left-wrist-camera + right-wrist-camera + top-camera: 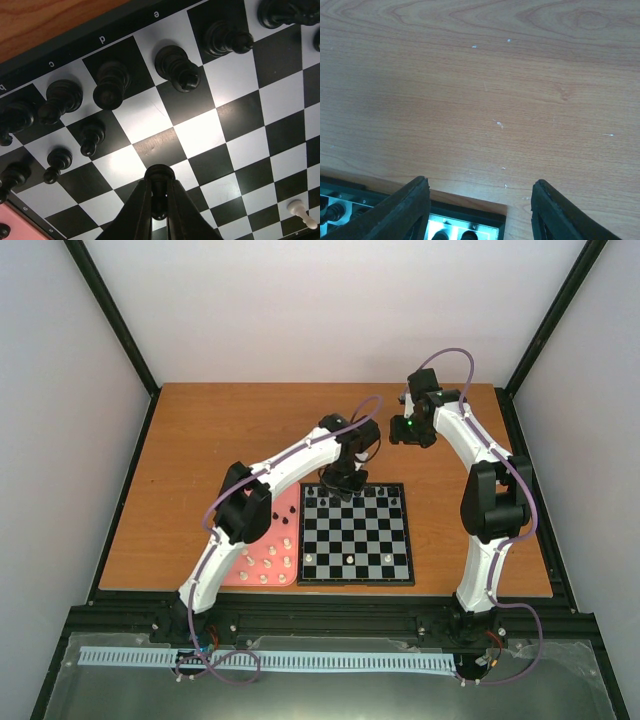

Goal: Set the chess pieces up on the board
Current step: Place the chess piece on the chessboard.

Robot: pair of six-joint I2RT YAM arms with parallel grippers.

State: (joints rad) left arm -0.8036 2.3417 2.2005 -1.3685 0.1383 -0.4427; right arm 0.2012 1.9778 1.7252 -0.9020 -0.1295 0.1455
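Observation:
The chequered board [356, 534] lies at the near edge of the table. My left gripper [343, 486] hangs over its far edge. In the left wrist view it [160, 200] is shut on a black chess piece [160, 176], held above the squares. Several black pieces [111, 85] stand along the far rows below it, and one cream-white piece [299, 210] shows at the lower right. Cream-white pieces [347, 557] stand on the board's near rows. My right gripper [411, 430] is open and empty above bare table past the board's far right corner [470, 225].
A pink tray [266, 552] with several cream-white pieces lies left of the board, partly under my left arm. The wooden table [220, 430] ends in black frame rails on all sides but the far one.

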